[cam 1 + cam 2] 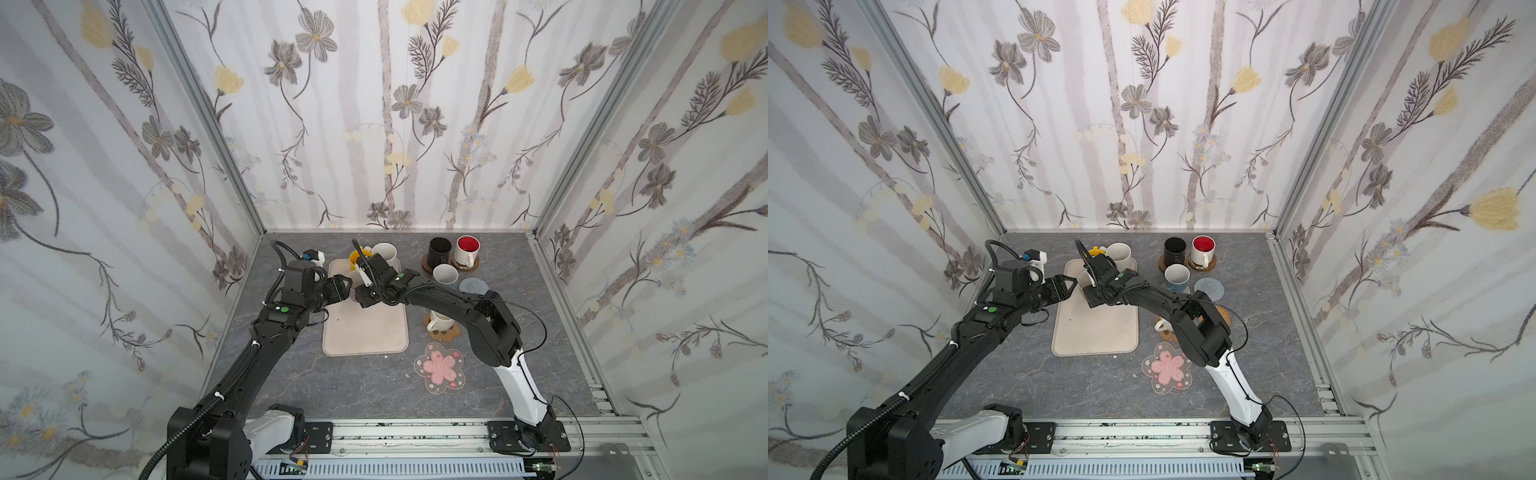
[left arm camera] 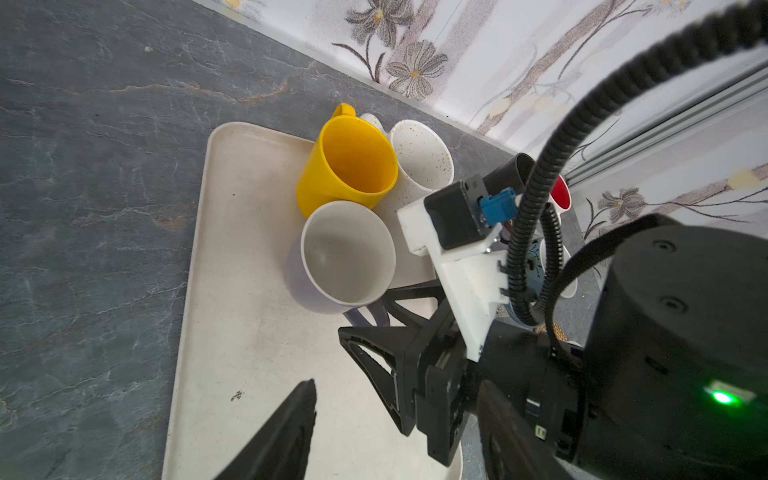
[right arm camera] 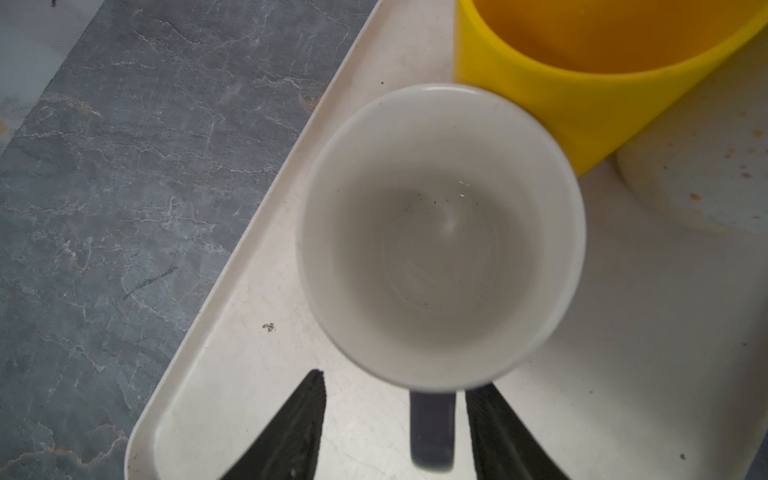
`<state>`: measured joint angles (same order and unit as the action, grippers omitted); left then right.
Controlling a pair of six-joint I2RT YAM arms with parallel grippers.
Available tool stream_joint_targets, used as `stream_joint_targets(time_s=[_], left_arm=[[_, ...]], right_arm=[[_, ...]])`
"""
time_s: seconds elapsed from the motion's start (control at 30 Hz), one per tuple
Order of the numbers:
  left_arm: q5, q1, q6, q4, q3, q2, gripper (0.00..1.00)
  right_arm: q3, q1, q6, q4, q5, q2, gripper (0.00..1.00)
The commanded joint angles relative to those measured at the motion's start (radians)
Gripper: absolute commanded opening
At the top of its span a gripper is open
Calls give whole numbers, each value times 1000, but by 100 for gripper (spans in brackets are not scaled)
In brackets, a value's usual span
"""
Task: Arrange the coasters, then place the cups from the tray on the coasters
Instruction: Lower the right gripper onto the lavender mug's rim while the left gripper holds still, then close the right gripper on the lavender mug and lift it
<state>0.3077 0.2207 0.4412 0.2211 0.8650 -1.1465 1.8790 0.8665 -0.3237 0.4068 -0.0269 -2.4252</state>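
— Where was the lilac cup (image 3: 440,232)?
— Upright on the tray (image 3: 232,374). Its handle (image 3: 432,428) sat between the right claw's (image 3: 400,381) fingers (image 3: 291,436), which stood open, not gripping. The left claw (image 1: 345,289): open and empty.

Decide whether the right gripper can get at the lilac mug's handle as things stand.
Probably yes. The right gripper stands open, its jaws flanking the handle of the lilac mug, with nothing between. The yellow mug touches only its far side.

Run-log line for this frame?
phase: grasp approach | right tool: open, straddling lilac mug handle on tray | left tool: open, empty
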Motion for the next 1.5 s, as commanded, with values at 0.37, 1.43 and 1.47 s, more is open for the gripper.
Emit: stream_joint_targets(time_s=[0.37, 1.43, 1.47], left_arm=[[18, -10, -6, -12, -8, -2, 64], [18, -11, 16, -15, 114, 12, 100], [5, -11, 28, -15, 123, 6, 100]], right_arm=[[72, -4, -3, 21, 31, -73, 42], [-177, -9, 75, -46, 115, 338, 0], [-205, -12, 75, -57, 118, 364, 0]])
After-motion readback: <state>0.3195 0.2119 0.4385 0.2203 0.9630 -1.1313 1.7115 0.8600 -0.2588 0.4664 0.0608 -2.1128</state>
